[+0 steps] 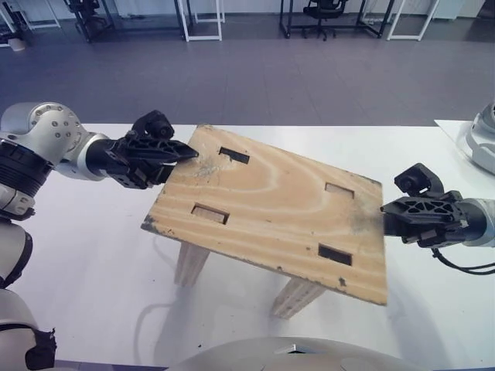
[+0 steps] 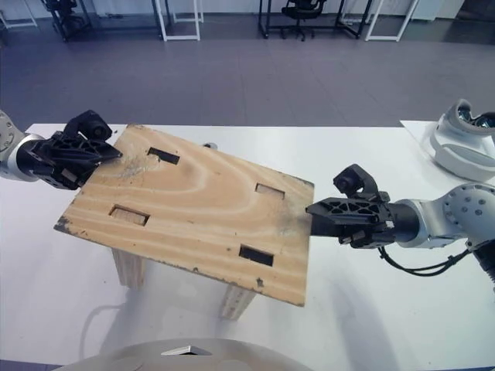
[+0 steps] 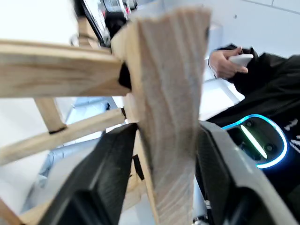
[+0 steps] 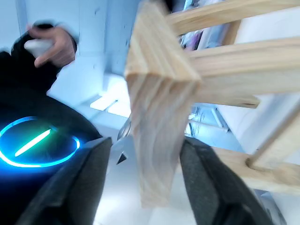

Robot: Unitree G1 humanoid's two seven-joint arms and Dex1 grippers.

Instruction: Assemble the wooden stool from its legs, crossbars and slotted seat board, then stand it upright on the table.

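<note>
Two legs (image 1: 191, 263) are planted near the table's (image 1: 85, 255) front edge, carrying the slotted seat board (image 1: 271, 205). Its opposite ends are pinched by the right gripper (image 1: 384, 210) and left gripper (image 1: 184, 154), apparently to steady it upright.

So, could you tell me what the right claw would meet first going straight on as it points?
The seat board: the right claw points at its right-hand edge, apparently already there.
</note>
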